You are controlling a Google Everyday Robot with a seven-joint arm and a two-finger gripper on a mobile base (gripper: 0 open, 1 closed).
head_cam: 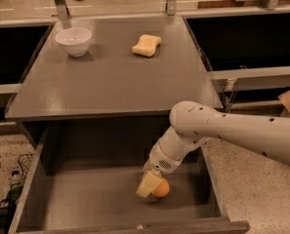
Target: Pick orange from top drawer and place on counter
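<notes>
The orange (162,189) lies on the bottom of the open top drawer (86,199), right of its middle. My gripper (151,185) reaches down into the drawer from the right and sits right at the orange, covering its left side. The white arm (232,130) crosses over the drawer's right wall. The counter (110,77) is the dark-grey top above the drawer.
A white bowl (73,41) stands at the counter's back left. A pale yellow sponge (146,45) lies at its back middle. The drawer's front panel (134,227) runs along the bottom edge. Speckled floor lies on both sides.
</notes>
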